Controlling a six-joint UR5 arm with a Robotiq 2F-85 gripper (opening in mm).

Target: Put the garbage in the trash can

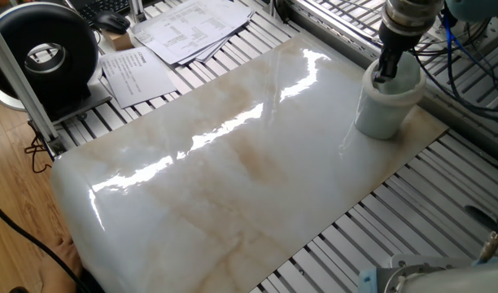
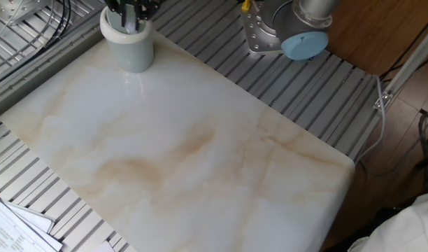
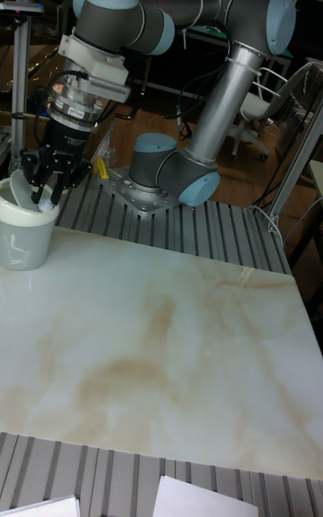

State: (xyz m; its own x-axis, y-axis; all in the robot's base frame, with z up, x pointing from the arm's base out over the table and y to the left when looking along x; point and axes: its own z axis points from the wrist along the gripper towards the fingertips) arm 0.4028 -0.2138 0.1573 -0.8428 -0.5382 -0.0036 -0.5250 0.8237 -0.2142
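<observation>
Tall fixed view shows the gripper (image 3: 40, 198) dipped into the mouth of the trash can (image 3: 25, 234) at a corner of the marble slab (image 3: 161, 346), fingers apart; no garbage shows on the slab, so the task looks nearly done.

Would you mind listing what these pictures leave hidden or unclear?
- Inside of the trash can: partly hidden by its wall and the hand in all views.
- Garbage: partly hidden by the fingers inside the trash can.
- Hand's fingertips: sunk below the rim in both fixed views; the tall view shows them apart.
</observation>
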